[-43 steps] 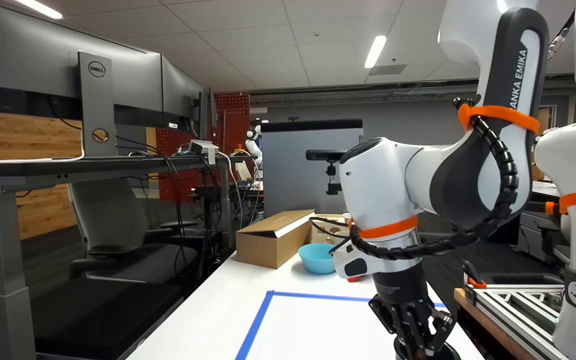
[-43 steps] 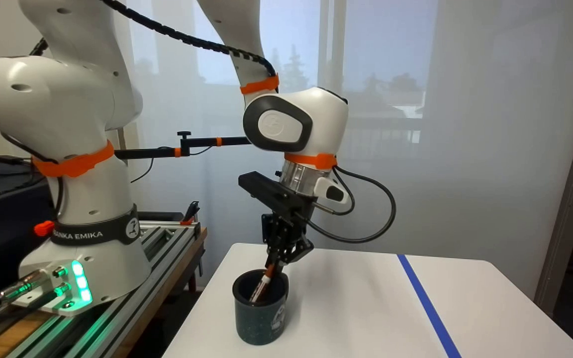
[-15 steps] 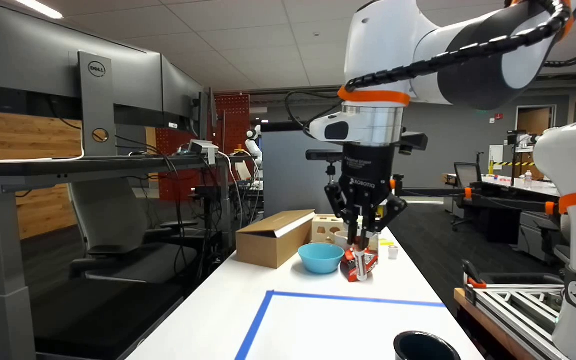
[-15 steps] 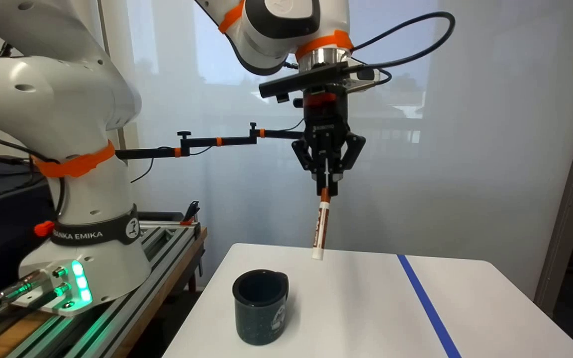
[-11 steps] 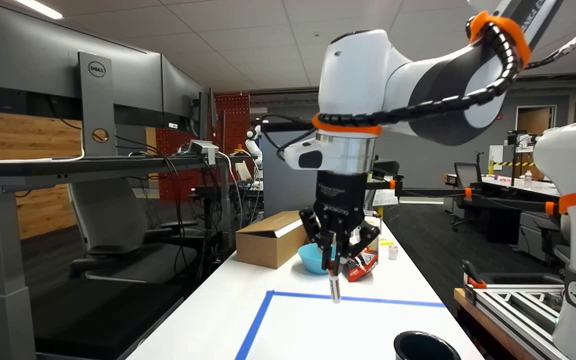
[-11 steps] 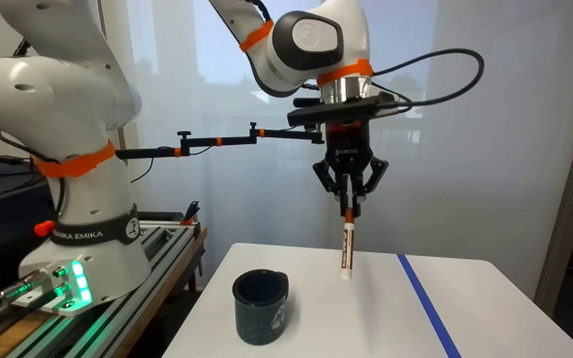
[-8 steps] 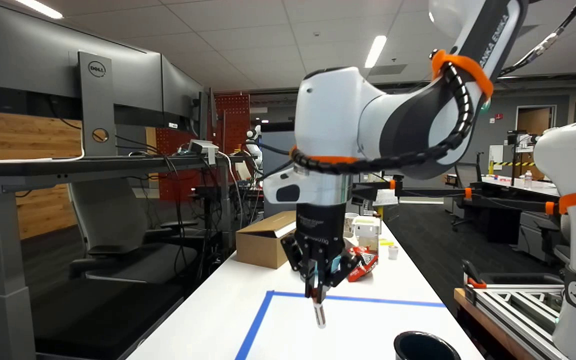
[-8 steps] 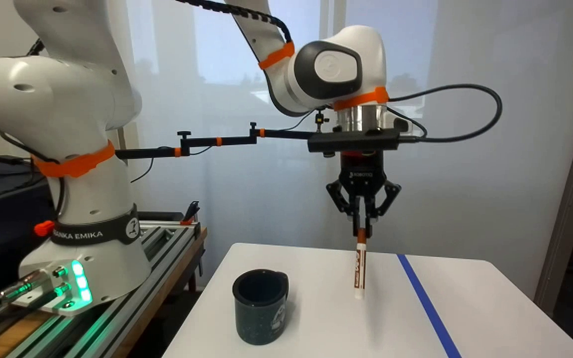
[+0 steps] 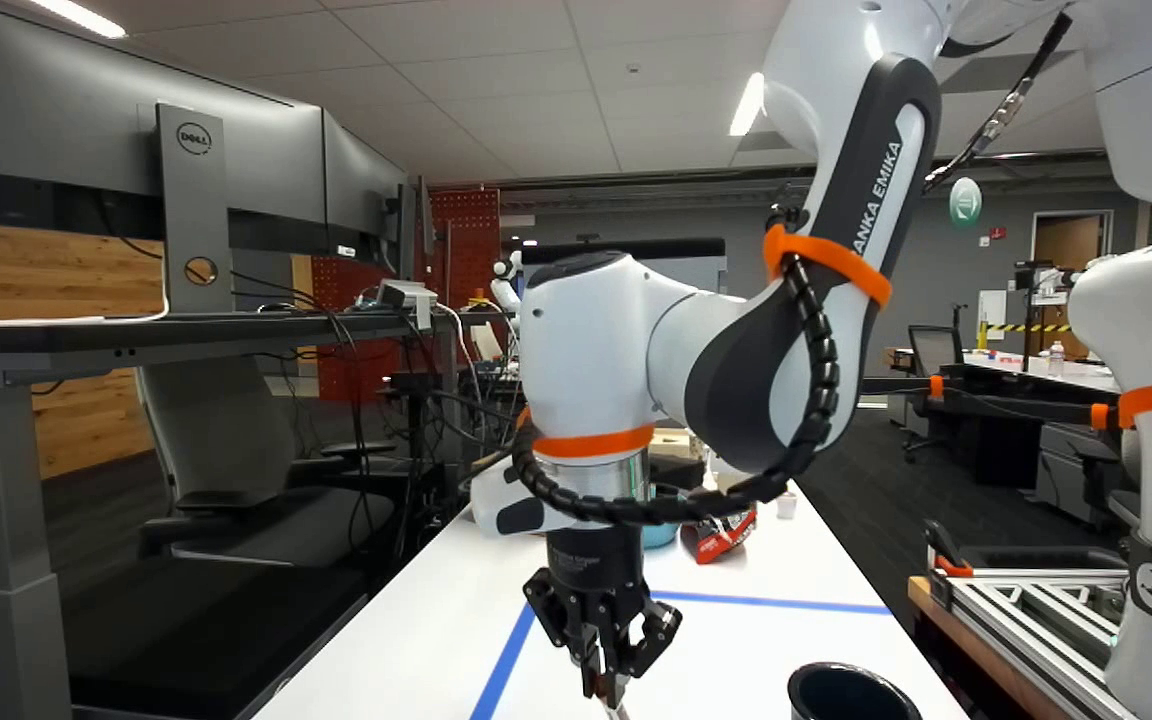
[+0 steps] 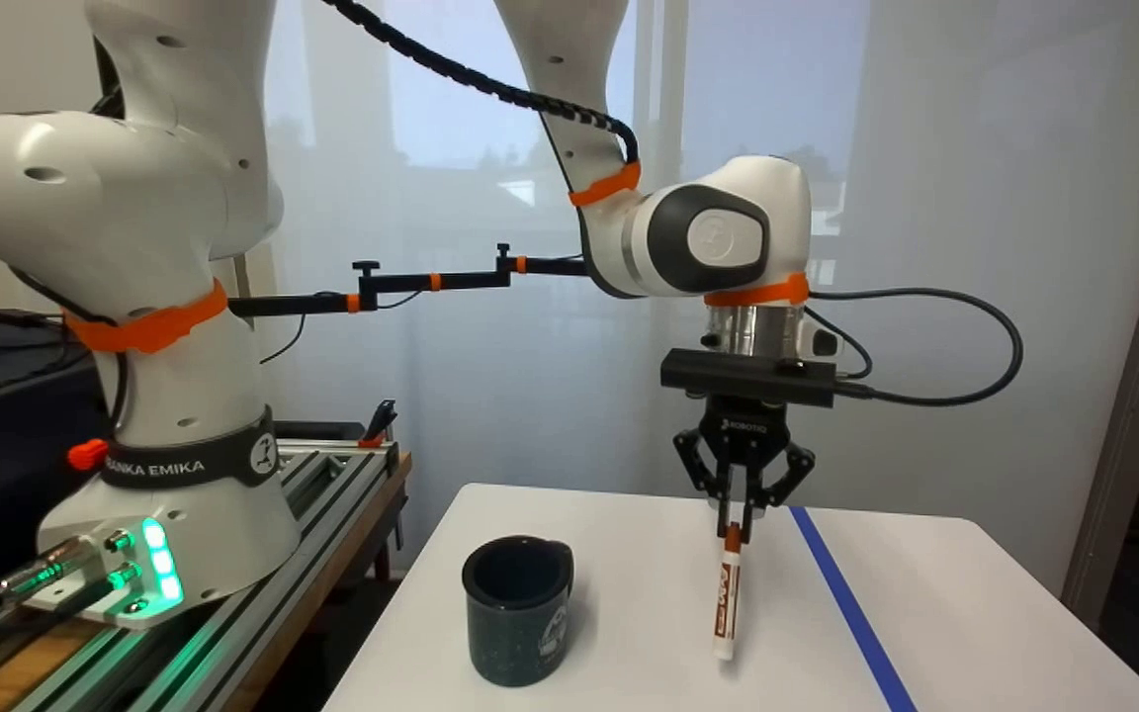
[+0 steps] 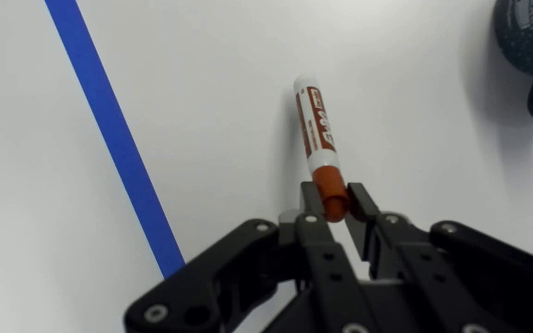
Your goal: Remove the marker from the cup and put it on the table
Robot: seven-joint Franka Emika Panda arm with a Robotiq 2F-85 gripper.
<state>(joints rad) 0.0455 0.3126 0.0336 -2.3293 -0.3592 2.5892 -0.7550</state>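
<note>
The marker (image 10: pixel 727 605) is white with brown print and an orange-brown cap. My gripper (image 10: pixel 735 532) is shut on its cap, as the wrist view shows at the fingertips (image 11: pixel 331 196). The marker hangs slightly tilted, white end down, low over the white table (image 10: pixel 629 564). I cannot tell whether its end touches. In an exterior view only a bit of the marker shows below the gripper (image 9: pixel 604 688). The dark cup (image 10: pixel 518 628) stands upright beside the marker, apart from it. It shows partly in the wrist view (image 11: pixel 530 41) and in an exterior view (image 9: pixel 851 690).
Blue tape (image 10: pixel 851 603) runs along the table on the marker's side away from the cup. A light blue bowl (image 9: pixel 660 535), partly hidden by the arm, a red packet (image 9: pixel 721 538) and a small white container (image 9: pixel 786 505) stand farther along the table.
The marker has come up out of the cup in my gripper, moved sideways away from it, and descended to low over the table. The cup has not moved.
</note>
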